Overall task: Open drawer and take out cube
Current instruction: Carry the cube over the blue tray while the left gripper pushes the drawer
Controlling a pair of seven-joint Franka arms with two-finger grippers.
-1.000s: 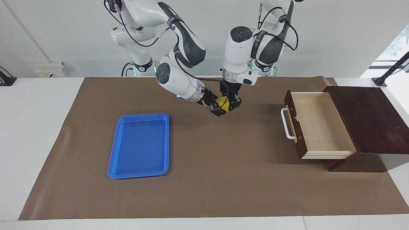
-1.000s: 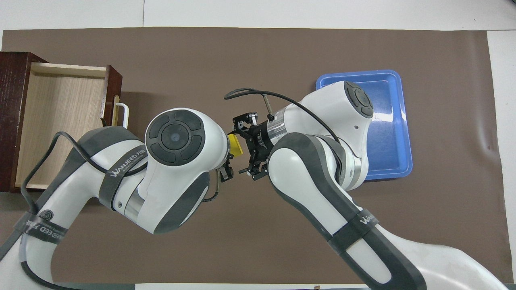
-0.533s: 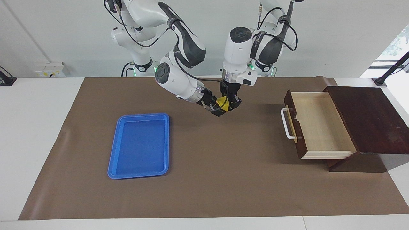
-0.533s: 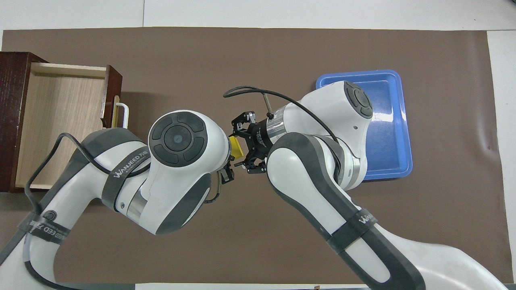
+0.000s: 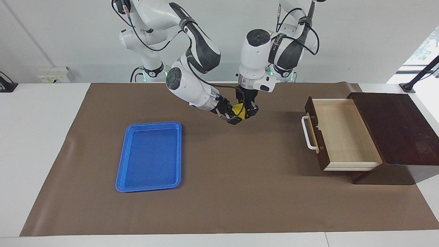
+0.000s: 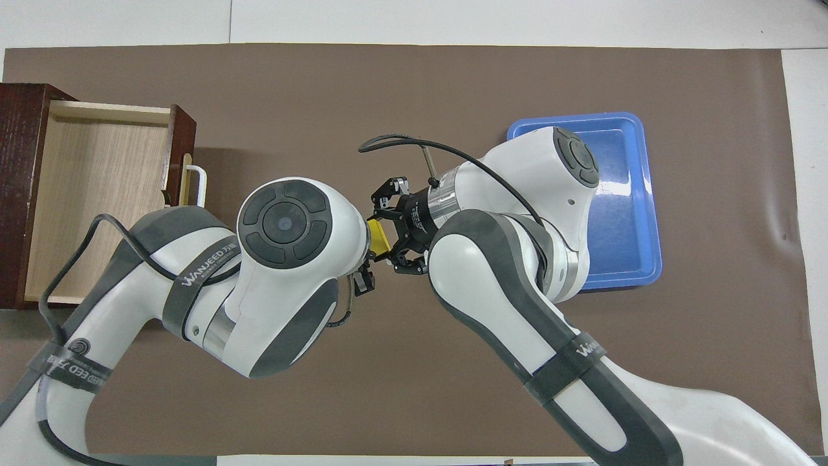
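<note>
We count one cube (image 5: 239,111) | one drawer (image 5: 343,133) pulled out | left gripper (image 5: 247,112) clamped on cube | right gripper (image 5: 232,116) at its 9 o'clock, jaws closed on it | one blue tray (image 5: 150,156)

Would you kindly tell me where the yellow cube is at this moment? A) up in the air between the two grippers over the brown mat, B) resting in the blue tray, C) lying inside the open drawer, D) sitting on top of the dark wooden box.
A: the yellow cube is raised over the brown mat, between the left gripper and the right gripper; the open drawer and the blue tray hold nothing.
</note>
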